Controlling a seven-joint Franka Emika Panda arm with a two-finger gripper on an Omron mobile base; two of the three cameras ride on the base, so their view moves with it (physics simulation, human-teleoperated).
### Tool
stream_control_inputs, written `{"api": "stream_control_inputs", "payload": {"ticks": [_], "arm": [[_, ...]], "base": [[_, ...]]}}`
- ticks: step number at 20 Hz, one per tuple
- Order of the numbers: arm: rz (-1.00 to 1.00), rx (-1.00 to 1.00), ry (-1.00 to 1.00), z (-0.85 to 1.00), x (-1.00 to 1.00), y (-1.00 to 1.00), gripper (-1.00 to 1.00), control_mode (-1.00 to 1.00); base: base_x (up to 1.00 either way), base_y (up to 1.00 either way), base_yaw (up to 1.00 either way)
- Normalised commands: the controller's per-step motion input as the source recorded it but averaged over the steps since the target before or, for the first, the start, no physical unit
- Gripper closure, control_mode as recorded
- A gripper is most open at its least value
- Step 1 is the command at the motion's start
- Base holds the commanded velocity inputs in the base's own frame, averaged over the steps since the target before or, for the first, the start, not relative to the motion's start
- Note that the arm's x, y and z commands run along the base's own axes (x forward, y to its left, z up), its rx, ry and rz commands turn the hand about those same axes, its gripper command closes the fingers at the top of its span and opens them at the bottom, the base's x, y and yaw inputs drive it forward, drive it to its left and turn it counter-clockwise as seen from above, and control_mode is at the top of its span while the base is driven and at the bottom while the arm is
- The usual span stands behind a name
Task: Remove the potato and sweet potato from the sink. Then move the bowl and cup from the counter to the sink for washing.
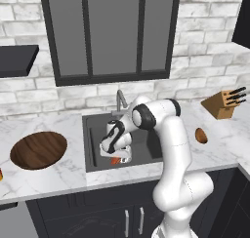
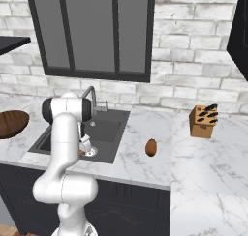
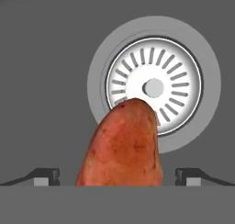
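The hand (image 3: pixel 117 176) is lowered into the sink (image 1: pixel 93 134), jaws spread wide on either side of the sweet potato (image 3: pixel 121 147), which lies beside the drain (image 3: pixel 153 87). The potato (image 1: pixel 201 135) rests on the desk (image 1: pixel 219 144) right of the sink.

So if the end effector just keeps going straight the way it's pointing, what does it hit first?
Most likely the sweet potato: it lies between the open end effector fingertips, on the sink floor, its far end overlapping the drain. Exact depth is unclear.

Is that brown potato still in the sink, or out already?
Out: the potato lies on the counter, right of the sink.
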Motion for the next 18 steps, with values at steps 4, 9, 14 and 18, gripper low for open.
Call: {"api": "stream_control_inputs", "payload": {"ticks": [4, 9, 14, 18], "arm": [[0.0, -0.03, 0.0, -0.16, 0.12, 0.06, -1.0, -1.0], [0.0, -0.04, 0.0, -0.16, 0.09, 0.05, -1.0, -1.0], [0.0, -0.04, 0.0, -0.18, 0.04, 0.04, -1.0, -1.0], [-0.01, -0.01, 0.05, -0.18, -0.01, 0.03, 1.0, -1.0]], "base": [[0.0, 0.0, 0.0], [0.0, 0.0, 0.0], [0.0, 0.0, 0.0], [0.0, 0.0, 0.0]]}}
